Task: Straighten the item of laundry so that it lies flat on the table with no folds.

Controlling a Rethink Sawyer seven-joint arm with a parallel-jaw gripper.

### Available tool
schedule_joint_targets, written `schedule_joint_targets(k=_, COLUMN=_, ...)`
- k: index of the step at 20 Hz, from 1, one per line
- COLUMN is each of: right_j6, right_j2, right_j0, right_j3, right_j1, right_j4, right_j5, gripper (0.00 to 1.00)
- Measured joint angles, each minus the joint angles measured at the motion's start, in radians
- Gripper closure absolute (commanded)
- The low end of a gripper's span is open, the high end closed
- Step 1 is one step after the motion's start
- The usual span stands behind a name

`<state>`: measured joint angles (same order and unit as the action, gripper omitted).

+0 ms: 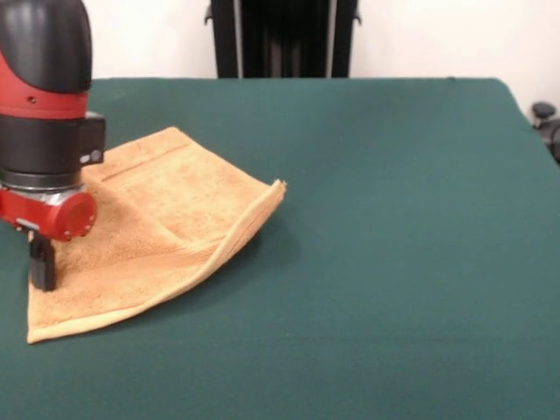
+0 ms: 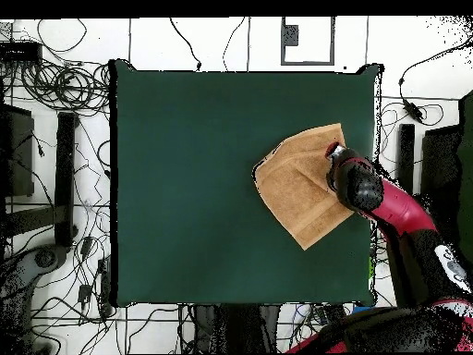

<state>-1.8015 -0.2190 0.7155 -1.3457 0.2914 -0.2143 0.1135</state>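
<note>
On the left side of your front view, the towel (image 1: 166,232) lies on the green worktop (image 1: 394,219) with its right edge curled up. Your gripper (image 1: 42,262) touches its near-left part; you cannot tell its opening.

Front view: the arm (image 1: 44,105) is cut off by the top and left edges. The hand (image 1: 41,261) shows only as one dark finger below the red wrist; whether its fingers are parted or closed cannot be determined. The arm covers the towel's (image 1: 157,227) left portion, and the raised fold hides the layer beneath. The desk (image 1: 394,262) runs past the bottom and left edges.

Overhead view: the arm's head hides the hand entirely, along with the towel's corner beneath it. The tag is too small to discern.
</note>
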Motion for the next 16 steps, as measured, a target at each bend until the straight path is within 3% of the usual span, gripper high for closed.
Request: schedule_joint_targets(k=16, right_j6=0.0, right_j2=-0.003, right_j0=0.042, right_j3=0.089, right_j1=-0.009, right_j4=-0.055, right_j5=0.0, gripper=1.0)
